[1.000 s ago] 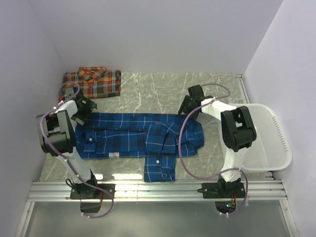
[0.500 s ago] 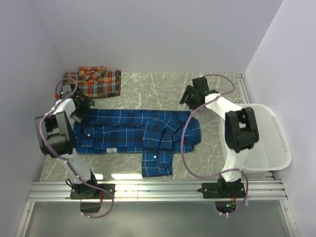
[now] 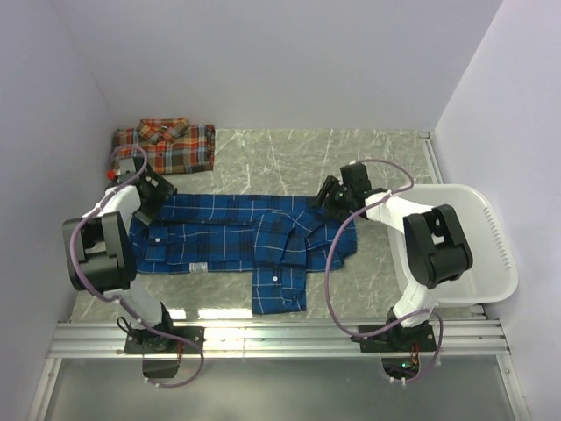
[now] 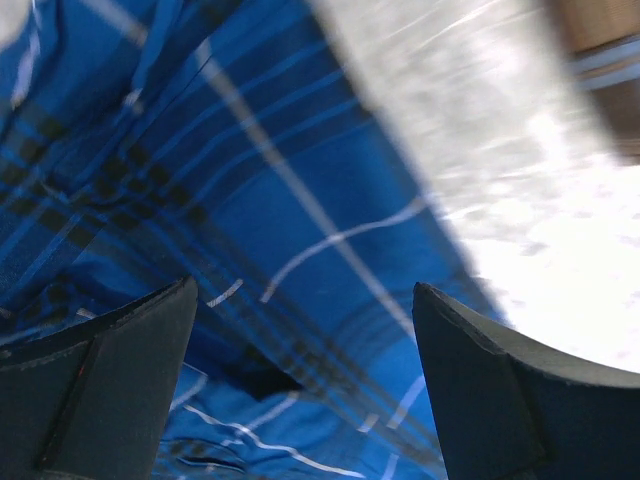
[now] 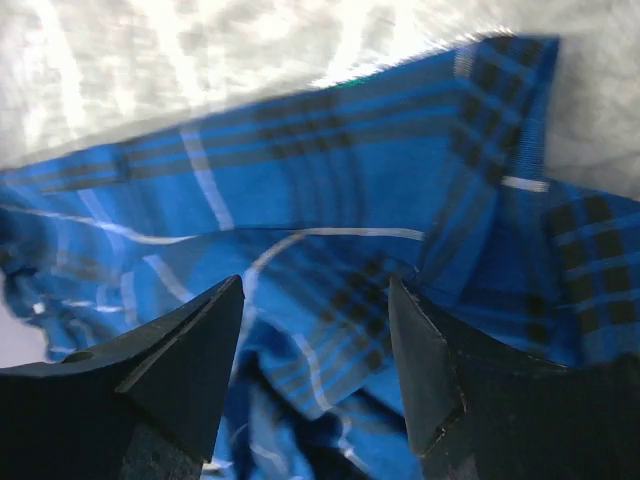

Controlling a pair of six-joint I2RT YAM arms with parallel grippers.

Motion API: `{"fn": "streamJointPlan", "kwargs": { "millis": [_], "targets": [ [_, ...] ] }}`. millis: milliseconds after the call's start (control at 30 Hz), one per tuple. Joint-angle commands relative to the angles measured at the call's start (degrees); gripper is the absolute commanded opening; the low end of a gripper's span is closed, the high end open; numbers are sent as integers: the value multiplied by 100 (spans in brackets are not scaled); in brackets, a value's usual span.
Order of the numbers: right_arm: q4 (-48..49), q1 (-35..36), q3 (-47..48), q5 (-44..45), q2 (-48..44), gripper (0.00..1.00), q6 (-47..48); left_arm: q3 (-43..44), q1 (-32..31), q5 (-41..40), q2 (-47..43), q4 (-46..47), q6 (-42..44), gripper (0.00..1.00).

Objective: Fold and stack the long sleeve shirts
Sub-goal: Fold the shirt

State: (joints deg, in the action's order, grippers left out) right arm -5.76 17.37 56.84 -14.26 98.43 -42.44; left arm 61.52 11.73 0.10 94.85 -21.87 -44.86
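Note:
The blue long sleeve shirt (image 3: 219,237) lies spread flat across the table, with a folded part (image 3: 279,285) reaching toward the near edge. The red-orange long sleeve shirt (image 3: 166,146) lies folded at the back left. My left gripper (image 3: 151,197) is low over the blue shirt's far left edge. In the left wrist view it (image 4: 305,330) stands open, blue cloth (image 4: 280,180) beneath the wide gap. My right gripper (image 3: 324,195) is at the far right edge of the blue shirt. It (image 5: 315,320) is open over rumpled blue cloth (image 5: 300,200).
A white plastic basket (image 3: 491,263) stands at the right edge of the table, close to the right arm. Grey marbled tabletop (image 3: 263,158) shows behind the blue shirt. White walls close in the left, back and right sides.
Both grippers rose slightly at the blue shirt's far edge and now hover low over it. The shirt shifted slightly early on; both grippers stay open.

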Motion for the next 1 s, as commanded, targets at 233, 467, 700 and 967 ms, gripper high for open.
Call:
{"fn": "streamJointPlan", "kwargs": {
  "millis": [233,467,700,967],
  "targets": [
    [-153,-111,-121,1091,-105,68,279,-70,-12,43,-379,-89,302,95],
    [-549,-76,29,1602,-1132,70,692,-122,-1100,-378,-1231,-643,1216,97],
    [-707,188,-278,1751,-2389,88,1228,-754,-3559,303,-2285,-644,1918,89],
    [-725,250,-937,1883,-3637,95,1440,-993,-5337,8,-1885,-546,2104,95]
  ]
}}
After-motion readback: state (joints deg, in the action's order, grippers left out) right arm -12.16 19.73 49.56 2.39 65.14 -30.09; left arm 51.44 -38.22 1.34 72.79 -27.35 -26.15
